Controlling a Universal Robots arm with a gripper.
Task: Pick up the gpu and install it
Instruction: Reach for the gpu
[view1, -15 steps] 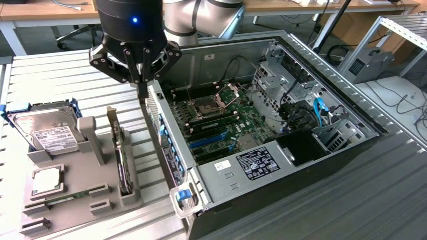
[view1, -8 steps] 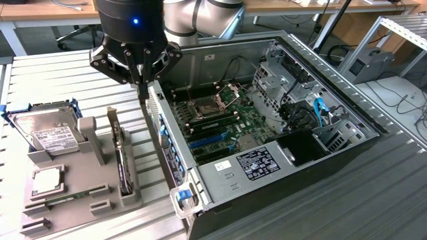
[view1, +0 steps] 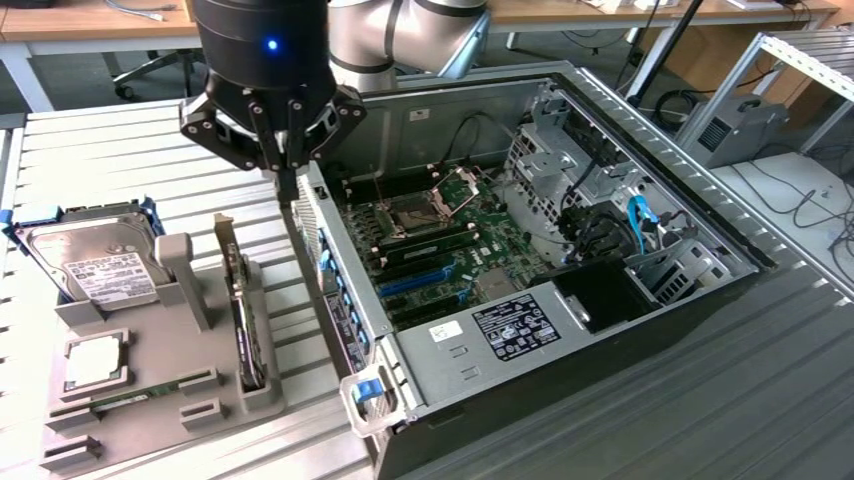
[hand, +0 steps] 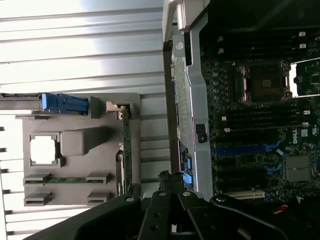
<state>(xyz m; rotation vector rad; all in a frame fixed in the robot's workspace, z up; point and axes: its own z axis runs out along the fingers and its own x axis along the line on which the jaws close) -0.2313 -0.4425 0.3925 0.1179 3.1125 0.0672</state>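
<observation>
Nearby, the gpu stands upright, apart from the closed jaws.

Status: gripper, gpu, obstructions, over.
Gripper shut, empty, over gap between grey slotted holder and open black computer case. Thin green gpu card upright in holder, untouched. Case wall close alongside.

gpu prob. on edge in rack, beside PC case

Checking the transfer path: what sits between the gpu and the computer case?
Between gpu and case: only the grey holder and bare table, per the wrist view.
</observation>
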